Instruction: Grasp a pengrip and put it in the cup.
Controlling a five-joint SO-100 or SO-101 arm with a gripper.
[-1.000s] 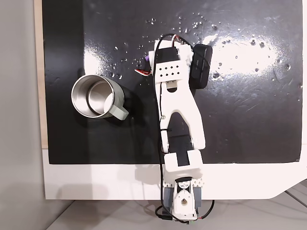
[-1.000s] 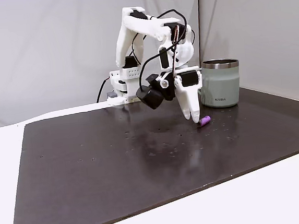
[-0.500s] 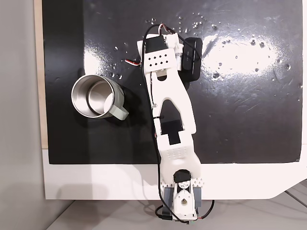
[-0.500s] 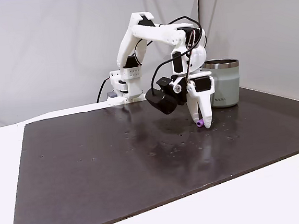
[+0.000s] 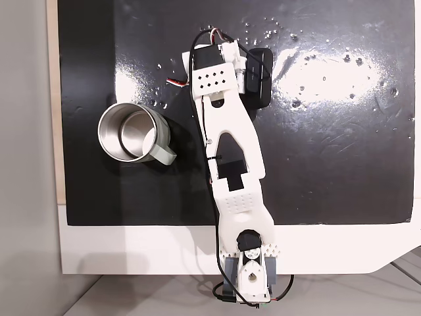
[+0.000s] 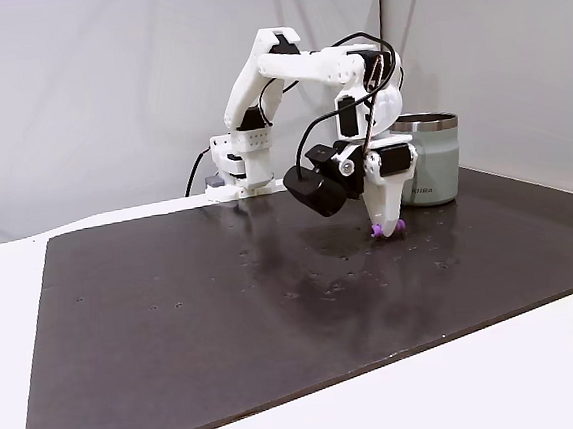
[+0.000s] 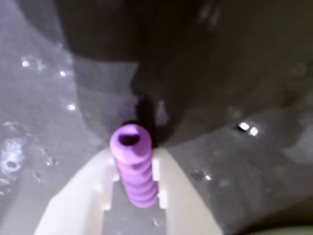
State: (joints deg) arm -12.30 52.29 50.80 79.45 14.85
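- Wrist view, nearest: the pengrip (image 7: pixel 133 166), a lilac ribbed cylinder, lay between the two pale fingers (image 7: pixel 78 196) of the end effector (image 7: pixel 132 186). Its open bore faced the camera, so its long axis ran roughly toward the camera.
- The fingers flanked the pengrip closely on both sides. They appeared drawn in around it; whether they already pressed it firmly could not be told, though the narrow gap suggested a pinch on the pengrip or very nearly one.
- Beyond the pengrip lay the dark, glossy mat (image 7: pixel 254 147), speckled with small bright spots and crossed by the arm's shadow.
- Side fixed view: the end effector (image 6: pixel 386 230) stood tip-down on the black mat (image 6: pixel 225 310), with the pengrip (image 6: pixel 378 232) showing as a purple fleck at its tips, at mat level and not lifted.
- The cup (image 6: pixel 427 157), a brushed steel mug, stood upright just behind and to the right of the end effector in this view, apart from it.
- Top fixed view: the white arm (image 5: pixel 230 151) reached up the picture from its base at the near edge of the tabletop (image 5: pixel 131 250); the cup (image 5: pixel 131 133) sat to the arm's left, handle (image 5: pixel 164 155) toward the lower right.
- Judgement: the grasp was about complete. The coming move called for a lift, then a swing leftward in the top view toward the cup's open mouth.
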